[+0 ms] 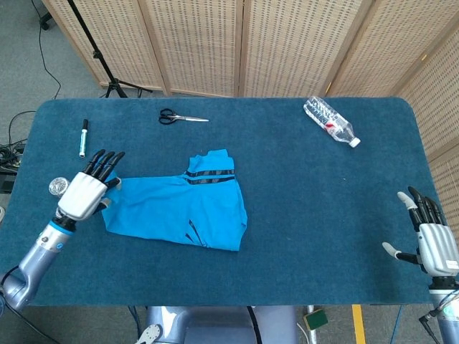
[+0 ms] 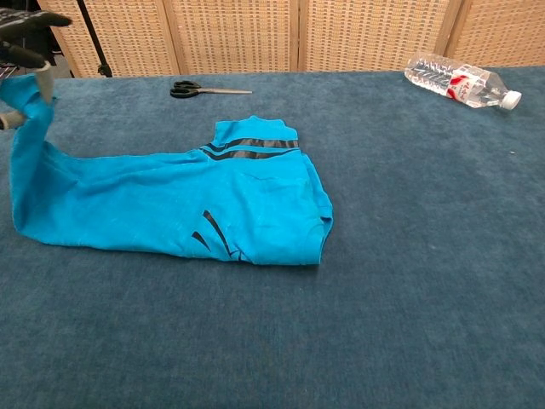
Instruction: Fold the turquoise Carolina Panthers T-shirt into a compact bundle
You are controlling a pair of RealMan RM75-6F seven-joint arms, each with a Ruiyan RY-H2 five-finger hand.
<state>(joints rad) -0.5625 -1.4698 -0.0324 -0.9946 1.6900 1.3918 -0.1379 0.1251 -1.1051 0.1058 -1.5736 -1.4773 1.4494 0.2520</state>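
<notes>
The turquoise T-shirt (image 1: 188,208) lies folded lengthwise on the blue table, its black-striped collar end towards the middle. My left hand (image 1: 84,192) grips the shirt's left end and holds it raised above the table; in the chest view the cloth (image 2: 170,200) rises steeply to that hand (image 2: 24,34) at the top left corner. My right hand (image 1: 432,242) hovers open at the table's near right edge, far from the shirt, and appears only in the head view.
Black scissors (image 1: 181,117) lie at the back, a marker (image 1: 83,137) at the back left, and a plastic water bottle (image 1: 330,122) at the back right. Wicker screens stand behind the table (image 1: 323,215).
</notes>
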